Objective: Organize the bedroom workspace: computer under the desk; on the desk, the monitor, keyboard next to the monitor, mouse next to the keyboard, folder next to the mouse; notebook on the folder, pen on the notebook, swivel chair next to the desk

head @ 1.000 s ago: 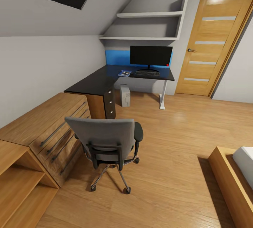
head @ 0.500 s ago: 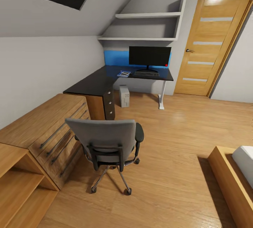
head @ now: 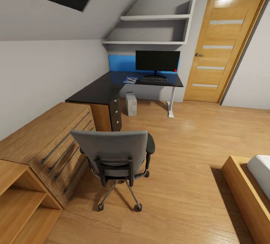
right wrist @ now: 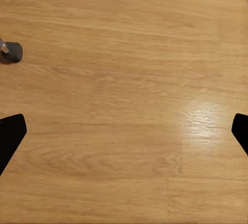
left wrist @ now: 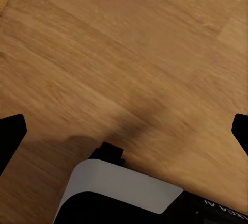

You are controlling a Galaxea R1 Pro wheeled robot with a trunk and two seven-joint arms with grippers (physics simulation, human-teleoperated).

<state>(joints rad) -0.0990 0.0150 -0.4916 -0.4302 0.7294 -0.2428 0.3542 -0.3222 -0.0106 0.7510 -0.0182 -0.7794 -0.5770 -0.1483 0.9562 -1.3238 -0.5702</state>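
Swivel chair (head: 116, 154) nearer, wood floor (head: 187, 142).

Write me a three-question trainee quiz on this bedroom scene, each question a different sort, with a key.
1. True or false: the boxy white-grey computer tower stands on the floor under the glossy black L-shaped desk.
2. Multiple choice: what lies directly in front of the wide black monitor? A) a red mug B) the slim dark keyboard C) a lamp
3. Fill in: the grey swivel chair with black armrests shows its ____ to the head camera.

Key: 1 true; 2 B; 3 back. The chair stands apart from the desk, beside the low light-wood dresser. Both the left gripper and the right gripper are open over the wooden floor.
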